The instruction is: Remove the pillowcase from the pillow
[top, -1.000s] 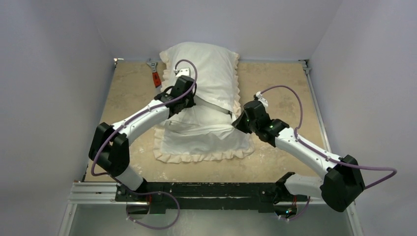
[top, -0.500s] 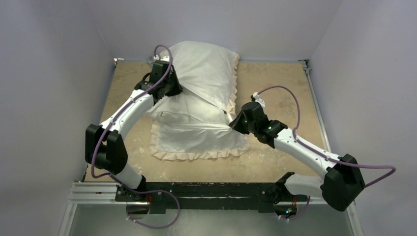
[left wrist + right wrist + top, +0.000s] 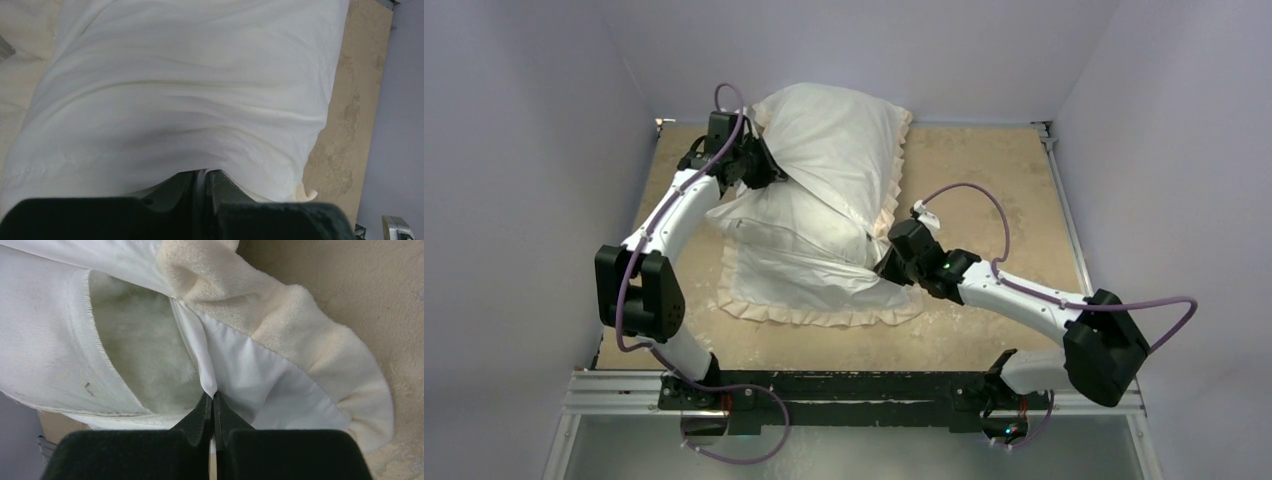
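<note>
Limp white pillowcase (image 3: 809, 285), its frill (image 3: 310, 335) plush, cream, ruffled

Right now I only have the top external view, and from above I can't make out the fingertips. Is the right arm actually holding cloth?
Observer: Yes. In the right wrist view the right fingers are shut on a thin white edge of the pillowcase, just beside its zipper.
Operator: Is the opening showing anything?
Observer: It gapes to the left of that grip, with a pale fuzzy surface visible inside.
Operator: And the left arm?
Observer: In the left wrist view the left fingers are shut too, pinching a fold of white cloth. A stitched hem runs close by, so it looks like the pillowcase's edge, though I can't be sure.
</note>
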You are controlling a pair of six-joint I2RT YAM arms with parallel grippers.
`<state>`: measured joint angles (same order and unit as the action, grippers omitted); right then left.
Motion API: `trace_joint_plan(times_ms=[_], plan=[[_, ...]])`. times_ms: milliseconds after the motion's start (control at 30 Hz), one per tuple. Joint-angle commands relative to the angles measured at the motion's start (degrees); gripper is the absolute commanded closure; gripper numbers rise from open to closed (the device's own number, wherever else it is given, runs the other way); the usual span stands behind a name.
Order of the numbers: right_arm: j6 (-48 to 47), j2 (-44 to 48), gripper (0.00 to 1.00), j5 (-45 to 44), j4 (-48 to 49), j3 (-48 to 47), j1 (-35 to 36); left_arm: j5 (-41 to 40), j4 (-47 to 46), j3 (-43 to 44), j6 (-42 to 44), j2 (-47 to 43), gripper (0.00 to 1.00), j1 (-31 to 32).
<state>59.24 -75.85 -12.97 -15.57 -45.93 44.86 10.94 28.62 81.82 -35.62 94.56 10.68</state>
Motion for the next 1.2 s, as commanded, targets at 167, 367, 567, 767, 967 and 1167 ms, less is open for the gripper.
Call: trace_joint_plan(times_ms=[167, 367, 567, 767, 967, 1167], plan=[[-3.5, 4.4, 1.0, 6.6, 2.1, 1.0, 0.3, -11.5, -8.1, -2.5, 4.0, -7.5, 0.51, 4.1], [-3.5, 4.1, 1.0, 5.8, 4.2, 1.9, 0.3, -23.1, -5.5, -9.6, 5.7, -17.4, 0.36, 17.0], [-3.3, 3.7, 1.0, 5.6, 5.0, 2.4, 0.3, -27.1, -1.5, -11.0, 5.8, -18.7, 0.31, 29.9], [-3.0, 4.0, 1.0, 6.3, 6.0, 3.6, 0.3, -38.4, 1.9, -8.5, 4.5, -12.8, 0.29, 42.0], [-2.4, 5.2, 1.0, 5.8, 5.7, 4.1, 0.3, -40.6, 2.8, -10.2, 1.8, -4.4, 0.24, 43.5], [-2.0, 6.0, 1.0, 5.3, 5.6, 4.4, 0.3, -40.8, 0.7, -13.6, 0.7, 1.7, 0.21, 43.5]])
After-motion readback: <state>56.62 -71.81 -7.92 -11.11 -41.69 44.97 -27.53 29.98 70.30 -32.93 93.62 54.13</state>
